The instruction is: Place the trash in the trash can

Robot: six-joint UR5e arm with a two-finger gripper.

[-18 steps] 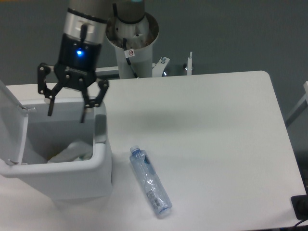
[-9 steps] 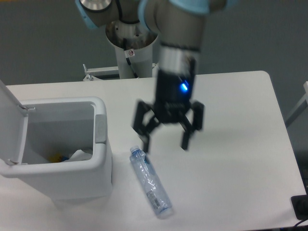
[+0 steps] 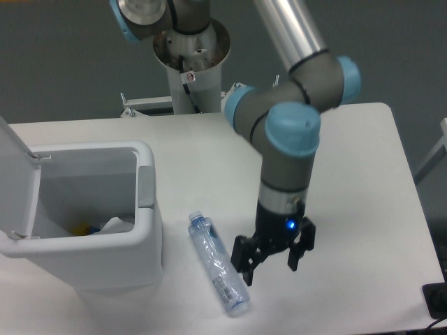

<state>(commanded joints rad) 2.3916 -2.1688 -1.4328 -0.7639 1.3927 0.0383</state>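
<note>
The bottle (image 3: 218,265) lies flat on the white table (image 3: 349,174), just right of the bin (image 3: 84,258), whose lid is up. Your gripper (image 3: 272,262) was over the bin a second ago; it has since swung across and come partway down, still well above the table, fingers spread and empty. The wrapper (image 3: 115,225) already sits inside, so you have one piece left. A grey wall stands behind
</note>
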